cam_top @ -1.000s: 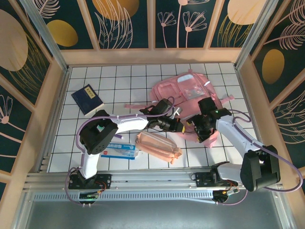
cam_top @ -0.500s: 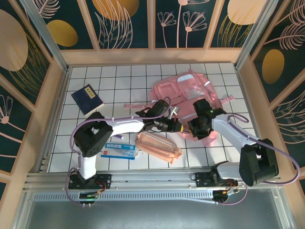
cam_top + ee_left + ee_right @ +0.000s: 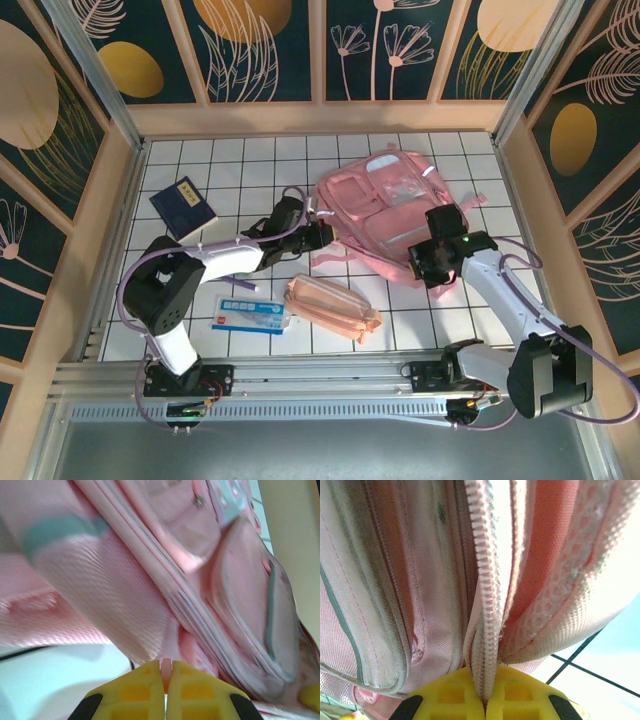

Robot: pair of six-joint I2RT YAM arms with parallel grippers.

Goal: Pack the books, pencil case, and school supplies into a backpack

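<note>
**A:** What is lying around the backpack (image 3: 385,205)?

**B:** One blue booklet (image 3: 184,207) is sitting far off to the left. One peach pencil case (image 3: 332,307) and one white-and-blue packet (image 3: 250,315) are lying nearer, just beside each other.

**A:** What are the two grippers doing?

**B:** The left gripper (image 3: 323,236) is pinching a thin pink bit at the backpack's left edge. The right gripper (image 3: 432,262) is squeezing the zipper edge at its near right corner.

**A:** Is anything hiding?

**B:** The grippers are covering those edges, and the close-up views are looking blurry.
</note>
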